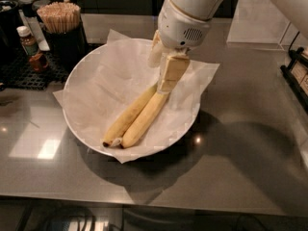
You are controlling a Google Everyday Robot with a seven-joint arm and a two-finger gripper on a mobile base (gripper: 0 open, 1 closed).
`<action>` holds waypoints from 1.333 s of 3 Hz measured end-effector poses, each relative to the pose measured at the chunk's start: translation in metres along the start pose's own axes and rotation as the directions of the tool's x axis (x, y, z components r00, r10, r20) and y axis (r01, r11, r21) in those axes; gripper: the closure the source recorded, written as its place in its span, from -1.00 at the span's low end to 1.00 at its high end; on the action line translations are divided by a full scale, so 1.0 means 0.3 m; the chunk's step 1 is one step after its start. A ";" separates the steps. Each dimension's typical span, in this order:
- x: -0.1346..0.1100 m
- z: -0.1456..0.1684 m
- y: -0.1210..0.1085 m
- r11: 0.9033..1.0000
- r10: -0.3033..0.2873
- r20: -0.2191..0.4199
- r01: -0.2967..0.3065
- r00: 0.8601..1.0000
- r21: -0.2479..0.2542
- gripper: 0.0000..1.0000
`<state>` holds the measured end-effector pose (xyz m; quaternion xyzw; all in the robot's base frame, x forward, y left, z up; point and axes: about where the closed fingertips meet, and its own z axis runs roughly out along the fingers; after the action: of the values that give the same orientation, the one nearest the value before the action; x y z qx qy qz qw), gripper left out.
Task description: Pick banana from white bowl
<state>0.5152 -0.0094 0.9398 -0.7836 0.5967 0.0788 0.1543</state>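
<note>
The white bowl (79, 88) is large, round and shallow, lined with crinkled white paper, and stands on the grey counter left of centre. Two yellow bananas (137, 117) lie side by side in it, running from the bowl's front left up to its middle right. My gripper (163, 73) reaches down from the white arm into the bowl. It is at the upper end of the bananas and covers their stem end. The bananas rest on the paper.
A black cup of wooden sticks (60, 18) and a small brown bottle (28, 42) stand on a black mat at the back left. A dark rack (298, 73) is at the right edge. A clear stand (260, 18) is behind the arm.
</note>
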 end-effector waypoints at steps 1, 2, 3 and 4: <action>0.000 0.000 0.000 1.000 0.000 0.000 0.000 1.000 0.000 0.06; 0.059 -0.076 -0.037 0.994 0.048 -0.036 -0.044 0.998 0.100 0.18; 0.145 -0.181 -0.104 0.975 0.104 -0.081 -0.085 0.991 0.206 0.12; 0.151 -0.192 -0.110 0.973 0.107 -0.084 -0.087 0.991 0.216 0.02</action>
<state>0.5558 -0.0620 0.9848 -0.7356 0.6458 -0.0150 0.2041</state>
